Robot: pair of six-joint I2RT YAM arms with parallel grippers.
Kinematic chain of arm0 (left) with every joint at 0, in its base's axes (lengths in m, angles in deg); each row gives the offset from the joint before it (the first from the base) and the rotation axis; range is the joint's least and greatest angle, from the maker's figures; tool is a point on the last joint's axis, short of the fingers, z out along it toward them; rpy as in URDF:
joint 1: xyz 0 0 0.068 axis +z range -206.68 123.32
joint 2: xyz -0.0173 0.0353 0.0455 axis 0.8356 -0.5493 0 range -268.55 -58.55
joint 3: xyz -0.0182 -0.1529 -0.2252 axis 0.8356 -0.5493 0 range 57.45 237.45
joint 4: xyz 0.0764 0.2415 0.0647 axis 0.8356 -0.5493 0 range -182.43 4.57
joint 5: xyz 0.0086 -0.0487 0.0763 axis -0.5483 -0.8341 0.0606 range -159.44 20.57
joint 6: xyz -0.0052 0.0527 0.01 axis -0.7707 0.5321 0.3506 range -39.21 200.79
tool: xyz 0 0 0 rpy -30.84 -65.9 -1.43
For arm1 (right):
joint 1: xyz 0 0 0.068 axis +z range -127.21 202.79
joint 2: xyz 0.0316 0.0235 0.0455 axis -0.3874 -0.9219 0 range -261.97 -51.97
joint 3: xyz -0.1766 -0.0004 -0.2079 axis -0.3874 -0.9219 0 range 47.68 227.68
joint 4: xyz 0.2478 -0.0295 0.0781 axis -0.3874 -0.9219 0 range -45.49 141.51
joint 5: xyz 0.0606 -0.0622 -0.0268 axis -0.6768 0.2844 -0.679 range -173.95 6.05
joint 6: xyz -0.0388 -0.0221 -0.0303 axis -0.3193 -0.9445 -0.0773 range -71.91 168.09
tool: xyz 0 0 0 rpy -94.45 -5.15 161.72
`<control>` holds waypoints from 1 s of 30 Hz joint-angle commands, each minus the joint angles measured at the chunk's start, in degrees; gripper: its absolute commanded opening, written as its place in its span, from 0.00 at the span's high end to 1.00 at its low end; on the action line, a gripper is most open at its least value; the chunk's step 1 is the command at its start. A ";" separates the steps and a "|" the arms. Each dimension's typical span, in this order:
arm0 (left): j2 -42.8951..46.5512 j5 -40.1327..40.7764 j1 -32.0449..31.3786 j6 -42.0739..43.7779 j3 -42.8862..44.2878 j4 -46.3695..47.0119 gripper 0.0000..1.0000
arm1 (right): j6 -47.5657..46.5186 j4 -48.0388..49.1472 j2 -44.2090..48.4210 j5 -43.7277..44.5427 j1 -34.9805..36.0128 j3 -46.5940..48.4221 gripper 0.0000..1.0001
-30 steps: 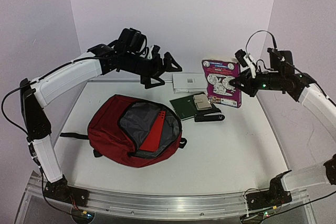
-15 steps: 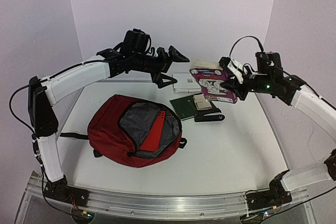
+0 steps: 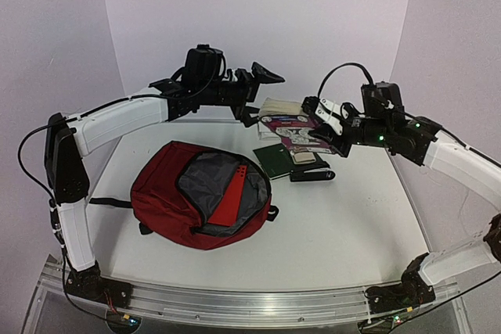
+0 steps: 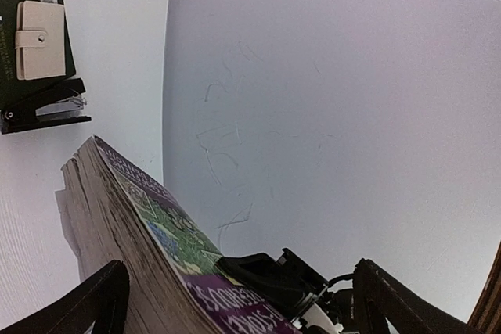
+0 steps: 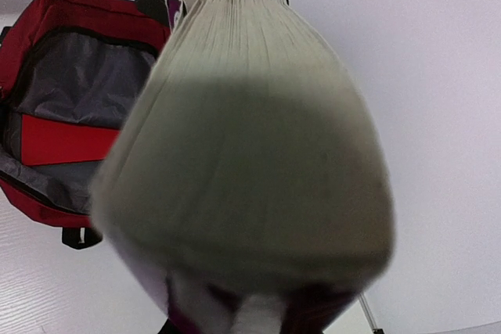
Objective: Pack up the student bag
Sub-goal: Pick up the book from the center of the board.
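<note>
The right claw is closed narrowly on one end of a thick purple book and holds it in the air over the back of the table, tilted. The wrist camera on that arm sees little but the book's pale page edges. The left claw is spread wide and holds nothing. It hangs just beside the book's free end, and from its own camera the book sits between its two fingers. Whether they touch it I cannot tell. The bag lies on the left half of the table, well apart from both claws, with its zip undone and the grey lining showing. A flat red folder is already standing in the opening with its top corner poking out, so one item looks packed. The book is lifted but not yet over the bag, and it looks set to be passed to the left arm, which is on the bag's side. A green notebook, a cream wallet lying on top of it and a black stapler just beside them wait on the table behind the bag, with a white book or box further back. By my reading the job is under halfway done: one thing is in, one is in the air, four are untouched, and the bag may need zipping afterwards.
</note>
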 commanded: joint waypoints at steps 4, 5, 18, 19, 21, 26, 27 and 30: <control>1.73 0.71 0.10 4.85 0.11 -4.81 0.00 | -5.68 9.30 1.08 3.56 1.34 1.83 1.00; 2.52 2.68 0.12 8.42 1.44 -9.34 0.00 | -6.91 9.32 1.23 3.58 1.36 1.65 1.00; 16.17 0.94 2.10 8.16 -14.80 -10.25 0.00 | -20.95 22.53 4.45 8.83 2.23 -6.29 1.00; 16.67 0.14 1.91 5.24 -16.94 -6.21 0.00 | -21.37 23.95 3.96 9.95 2.44 -6.39 1.00; 16.73 -0.40 1.49 1.74 -18.18 -1.40 0.00 | -21.99 26.06 2.58 12.60 3.06 -6.26 1.00; 13.81 -1.89 1.18 -4.22 -15.11 4.43 0.00 | -22.46 28.90 -0.05 16.58 4.87 -5.36 1.00; 13.31 -1.79 1.13 -5.14 -14.37 5.24 0.00 | -22.69 29.20 -0.47 17.13 5.23 -5.21 1.00; 11.79 -1.67 0.85 -7.61 -12.27 7.55 0.00 | -22.95 29.81 -2.02 19.07 6.16 -4.51 1.00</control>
